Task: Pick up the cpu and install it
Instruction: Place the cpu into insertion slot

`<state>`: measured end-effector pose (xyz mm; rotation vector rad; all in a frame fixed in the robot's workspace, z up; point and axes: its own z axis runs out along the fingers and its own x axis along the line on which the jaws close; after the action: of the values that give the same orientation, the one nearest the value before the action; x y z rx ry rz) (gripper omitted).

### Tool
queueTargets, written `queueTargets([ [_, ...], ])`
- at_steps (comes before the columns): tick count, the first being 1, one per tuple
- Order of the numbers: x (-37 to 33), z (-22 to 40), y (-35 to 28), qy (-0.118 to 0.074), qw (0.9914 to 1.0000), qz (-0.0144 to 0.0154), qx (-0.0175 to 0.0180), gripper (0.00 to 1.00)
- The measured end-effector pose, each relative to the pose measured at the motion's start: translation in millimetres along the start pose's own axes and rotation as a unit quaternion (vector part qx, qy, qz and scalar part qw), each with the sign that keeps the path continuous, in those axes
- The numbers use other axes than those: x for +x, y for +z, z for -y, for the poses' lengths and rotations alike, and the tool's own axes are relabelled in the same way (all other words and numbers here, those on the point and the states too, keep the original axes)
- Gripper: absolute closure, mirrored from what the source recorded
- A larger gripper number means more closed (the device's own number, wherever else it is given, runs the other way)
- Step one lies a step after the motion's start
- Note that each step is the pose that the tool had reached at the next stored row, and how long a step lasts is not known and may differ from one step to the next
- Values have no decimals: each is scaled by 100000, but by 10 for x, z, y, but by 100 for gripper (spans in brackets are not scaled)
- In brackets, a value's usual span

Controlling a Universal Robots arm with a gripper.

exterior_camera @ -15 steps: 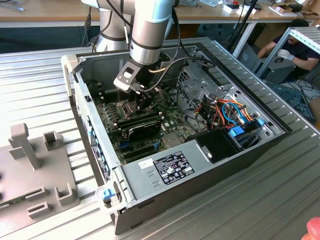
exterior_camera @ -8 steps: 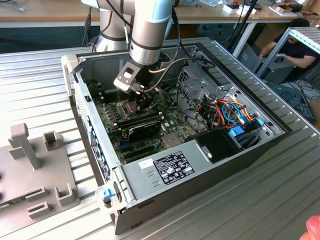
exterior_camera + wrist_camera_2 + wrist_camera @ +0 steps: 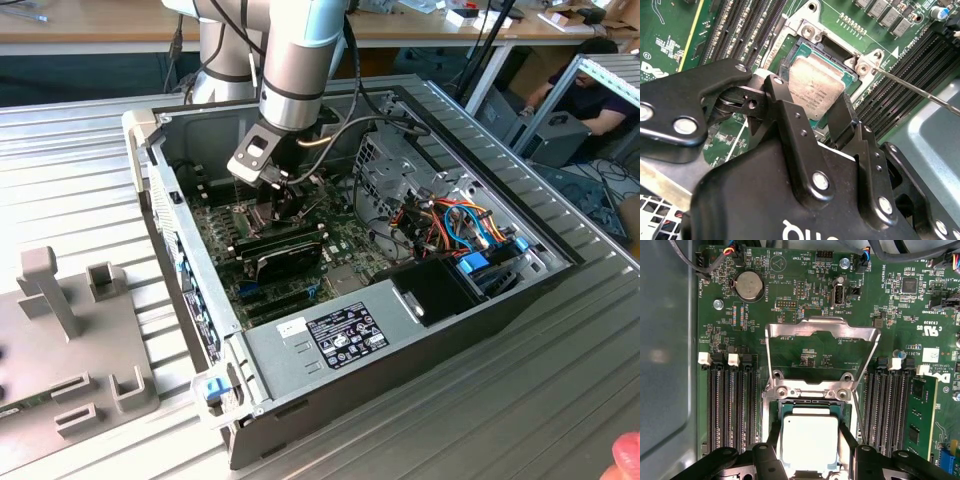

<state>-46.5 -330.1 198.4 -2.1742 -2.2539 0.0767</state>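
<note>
The cpu point(image 3: 810, 442) point(image 3: 816, 89) is a thin square chip with a silver-grey top, lying level over the open socket point(image 3: 790, 407) on the green motherboard point(image 3: 805, 280). In both wrist views my gripper point(image 3: 810, 432) point(image 3: 812, 97) has one black finger against each of two opposite edges of the chip, so it is shut on it. Whether the chip rests in the socket or hangs just above it I cannot tell. In the exterior view the gripper point(image 3: 290, 200) reaches down into the open computer case point(image 3: 480, 320). The hinged metal frame point(image 3: 822, 330) stands swung open beyond the socket.
Memory slots point(image 3: 730, 405) flank the socket, and a thin metal lever point(image 3: 912, 89) sticks out beside it. A power supply point(image 3: 330, 335), drive cage point(image 3: 395, 165) and coloured cables point(image 3: 465, 225) fill the case. A grey fixture point(image 3: 70, 340) sits at the exterior view's left, a person point(image 3: 600, 100) at its far right.
</note>
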Motion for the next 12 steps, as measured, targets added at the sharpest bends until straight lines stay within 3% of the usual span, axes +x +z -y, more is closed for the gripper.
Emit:
queueTargets([
  [12, 1, -1, 15, -1, 100000, 3, 6, 45],
])
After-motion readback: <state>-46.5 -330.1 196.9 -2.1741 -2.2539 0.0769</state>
